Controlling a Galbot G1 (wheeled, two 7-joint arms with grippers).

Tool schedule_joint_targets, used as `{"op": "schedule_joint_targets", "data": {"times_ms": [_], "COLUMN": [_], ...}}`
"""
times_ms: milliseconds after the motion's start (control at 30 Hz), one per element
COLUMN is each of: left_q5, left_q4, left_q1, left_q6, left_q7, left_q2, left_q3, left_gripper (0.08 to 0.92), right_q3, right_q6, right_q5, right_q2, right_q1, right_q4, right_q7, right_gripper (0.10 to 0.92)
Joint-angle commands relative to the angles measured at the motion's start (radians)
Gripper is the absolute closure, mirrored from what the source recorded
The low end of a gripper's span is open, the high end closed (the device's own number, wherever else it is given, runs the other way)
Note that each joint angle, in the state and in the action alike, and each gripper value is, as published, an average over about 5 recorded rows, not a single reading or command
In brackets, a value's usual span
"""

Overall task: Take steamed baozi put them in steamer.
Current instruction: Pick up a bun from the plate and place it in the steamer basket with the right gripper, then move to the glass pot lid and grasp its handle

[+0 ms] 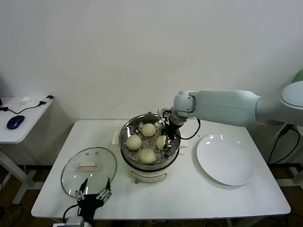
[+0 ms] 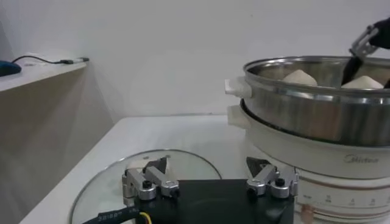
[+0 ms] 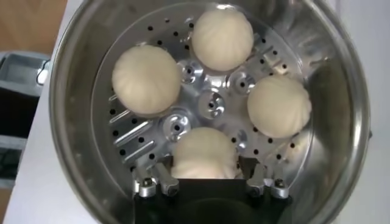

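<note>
Four steamed baozi (image 1: pixel 147 142) are seen, all inside the steamer (image 1: pixel 127 152): cream-white, smooth, domed, with faint pleat lines visible in the right wrist view. They are spread around the perforated steel tray (image 3: pixel 210 105), one per quadrant, apart from each other. The steamer is a shiny round steel pot on a white electric base, placed mid-table.

The right gripper (image 1: pixel 165 140) is reached down into the pot at its right side. In the right wrist view its fingers (image 3: pixel 149 184) are set either side of the nearest bun (image 3: pixel 203 154); the bun is loose between them, resting on the tray.

The left gripper (image 1: pixel 94 193) is held raised over the table's front edge, just beside the glass lid (image 1: pixel 89 165). Its fingers (image 2: pixel 145 185) are spread wide apart, nothing between them.

One glass lid with a white handle lies flat, left of the steamer. One white plate (image 1: pixel 225 159) lies right of the steamer, nothing on it. One white table (image 1: pixel 189 198) carries everything.
</note>
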Motion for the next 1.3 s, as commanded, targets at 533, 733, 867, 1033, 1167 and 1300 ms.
{"op": "schedule_joint_targets", "data": {"times_ms": [533,733,867,1033,1167,1300], "left_q5": [-0.005,0.016,0.028,0.04,0.065,0.089], "left_q4": [-0.031,-0.025,-0.013,0.001,0.028,0.055], "left_q1": [0.011,-0.009,-0.037,-0.065,-0.078,-0.086], "left_q6": [-0.01,-0.03,-0.024,-0.022,-0.034,-0.052], "left_q7": [-0.003,-0.014,-0.013,-0.005,-0.025,-0.057], "left_q2": [0.015,0.034,0.048,0.062,0.078,0.101], "left_q3": [0.001,-0.018,-0.028,-0.031,-0.035,-0.039], "left_gripper": [0.177,0.177,0.177,0.177,0.177,0.177], "right_q3": [0.931,1.371,1.857,2.302,2.441,2.45], "right_q6": [0.134,0.213,0.229,0.212,0.318,0.462], "right_q5": [-0.033,-0.083,-0.16,-0.266,-0.291,-0.293], "right_q2": [-0.498,-0.727,-0.741,-0.576,-0.417,-0.303], "right_q1": [-0.419,-0.895,-1.406,-1.875,-2.042,-2.114], "right_q4": [0.018,0.239,0.356,0.411,0.396,0.359], "right_q7": [0.461,0.597,0.601,0.591,0.59,0.591], "right_gripper": [0.203,0.202,0.203,0.203,0.203,0.203]}}
